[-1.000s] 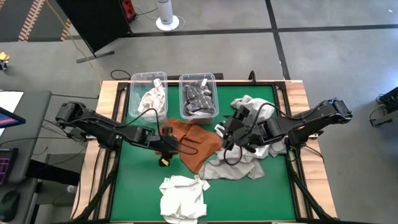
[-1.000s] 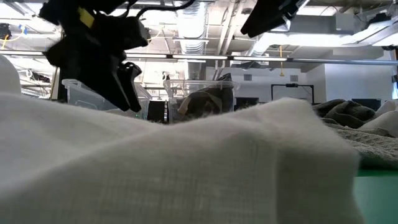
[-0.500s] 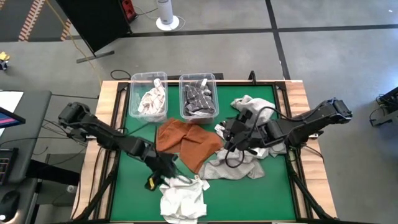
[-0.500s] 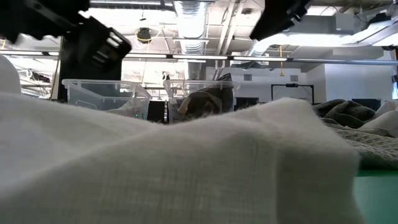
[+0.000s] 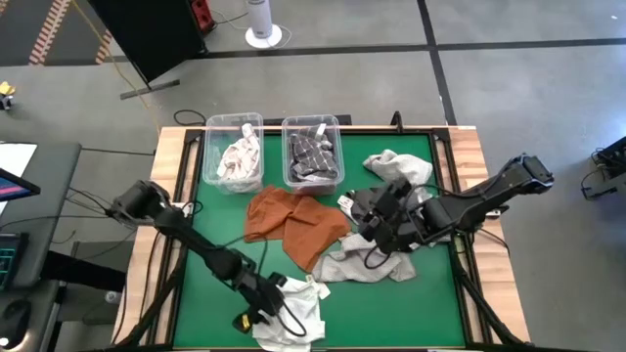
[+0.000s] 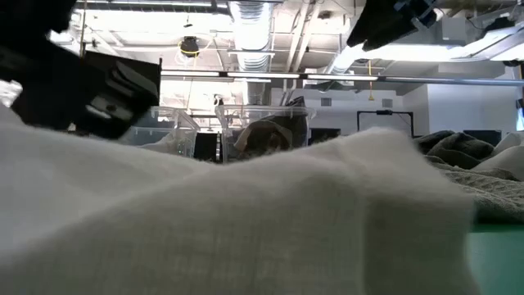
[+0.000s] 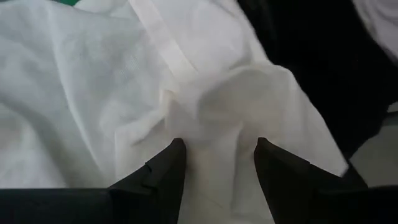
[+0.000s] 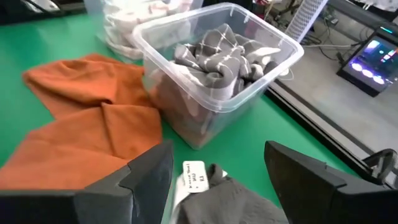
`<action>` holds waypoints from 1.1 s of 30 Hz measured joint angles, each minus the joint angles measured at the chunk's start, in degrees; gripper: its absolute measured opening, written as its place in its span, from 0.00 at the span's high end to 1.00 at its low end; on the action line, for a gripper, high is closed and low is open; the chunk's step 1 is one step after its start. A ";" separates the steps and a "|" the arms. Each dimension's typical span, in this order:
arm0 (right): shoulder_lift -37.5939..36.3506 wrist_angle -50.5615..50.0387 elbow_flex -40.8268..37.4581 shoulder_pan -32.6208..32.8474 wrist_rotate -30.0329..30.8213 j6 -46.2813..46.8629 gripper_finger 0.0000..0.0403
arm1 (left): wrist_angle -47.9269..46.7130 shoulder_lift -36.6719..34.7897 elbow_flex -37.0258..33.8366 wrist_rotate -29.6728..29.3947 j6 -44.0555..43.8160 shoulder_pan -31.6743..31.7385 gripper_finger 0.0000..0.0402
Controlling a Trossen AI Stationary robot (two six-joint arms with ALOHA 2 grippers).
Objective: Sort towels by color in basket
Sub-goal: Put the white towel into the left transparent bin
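- The left gripper is sitting right down on the crumpled white cotton towel at the near edge of the green counter; in its wrist view a raised fold of that cloth is standing directly between and just ahead of the spread fingers, touching them, not yet pinched.
- The fold's ridge is running forward, away from the fingers, so closing straight in looks like the next call.
- The left arm is plainly nearer this towel; the right gripper is hovering well apart, fingers wide and holding nothing, above the rumpled dark grey towel.
- The rust-orange soft towel is lying flat between the two arms, beside the right fingers.
- Two clear plastic bins are waiting at the far side: the left clear bin is holding pale white-and-red checked cloth, and the right clear bin is holding grey cloth with a white grid.
- A pale grey towel is lying beyond the right arm.
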 joint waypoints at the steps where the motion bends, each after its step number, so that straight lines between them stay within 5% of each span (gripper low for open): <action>1: 0.00 0.05 0.00 0.60 0.29 0.56 0.30 | -0.01 1.11 0.61 -0.16 -0.02 -0.18 0.55; 9: 0.02 0.18 0.00 3.03 1.00 1.46 0.30 | -1.05 5.31 2.27 -3.08 1.43 -0.45 0.57; 17: 0.02 -0.08 0.00 1.87 1.04 1.26 0.30 | -5.79 2.77 2.01 -6.09 2.86 0.60 0.95; 22: 0.02 -0.01 0.00 2.55 1.04 1.34 0.30 | -11.44 -1.99 1.87 -7.96 1.90 1.61 0.99; 26: 0.02 -0.01 0.00 2.93 1.04 1.54 0.30 | -15.27 -11.62 1.89 -15.48 3.34 2.80 0.99; 33: 0.02 -0.01 0.00 2.86 1.02 1.58 0.30 | -21.43 -35.14 1.89 -39.09 10.03 6.99 0.99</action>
